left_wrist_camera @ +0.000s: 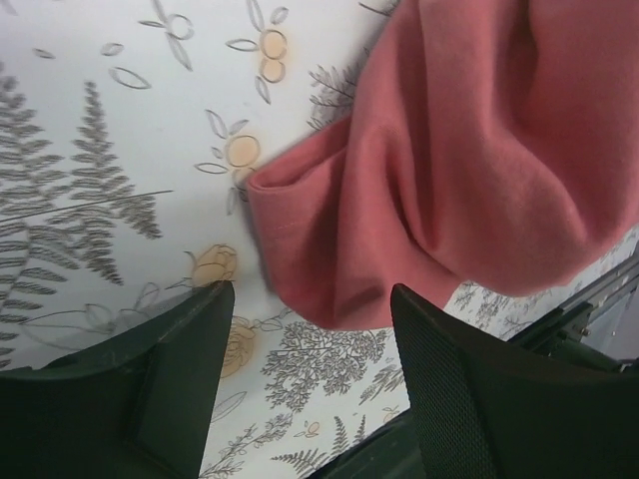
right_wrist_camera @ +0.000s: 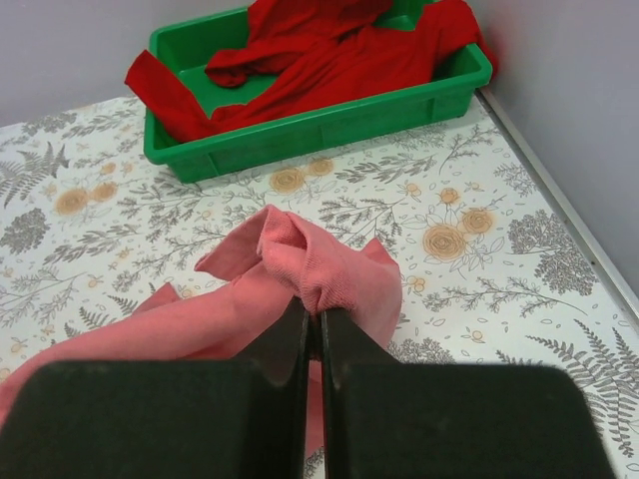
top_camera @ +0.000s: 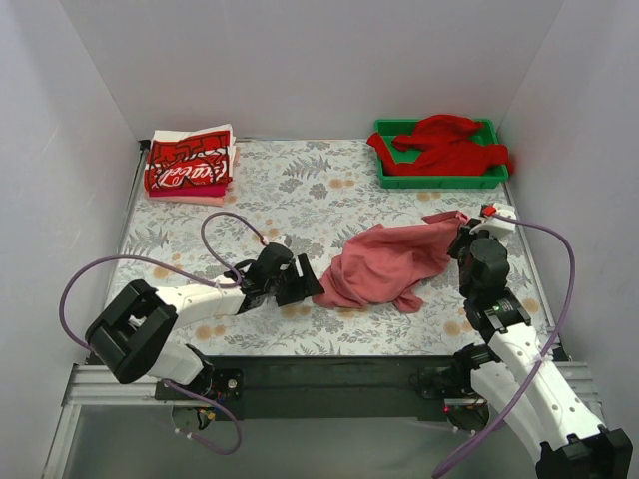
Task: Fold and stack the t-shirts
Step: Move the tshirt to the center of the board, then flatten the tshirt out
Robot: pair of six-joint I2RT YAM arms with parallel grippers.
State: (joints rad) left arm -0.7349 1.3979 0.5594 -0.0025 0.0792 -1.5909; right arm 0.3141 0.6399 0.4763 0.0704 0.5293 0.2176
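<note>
The salmon-pink t-shirt [top_camera: 389, 261] lies crumpled on the floral table, mid right. My right gripper [top_camera: 465, 238] is shut on its upper right corner; in the right wrist view the jaws pinch a bunched fold of the pink t-shirt [right_wrist_camera: 329, 274] at the gripper [right_wrist_camera: 319, 311]. My left gripper [top_camera: 308, 284] is open at the shirt's lower left edge; in the left wrist view the gripper [left_wrist_camera: 312, 304] has its jaws spread either side of the pink hem [left_wrist_camera: 329, 289], not closed on it. A bright red t-shirt [top_camera: 449, 145] lies in the green tray. Folded red-and-white printed t-shirts [top_camera: 190, 165] are stacked at the back left.
The green tray [top_camera: 437, 180] stands at the back right against the wall, also in the right wrist view [right_wrist_camera: 300, 135]. White walls close in the table on three sides. A black rail runs along the near edge [top_camera: 329, 374].
</note>
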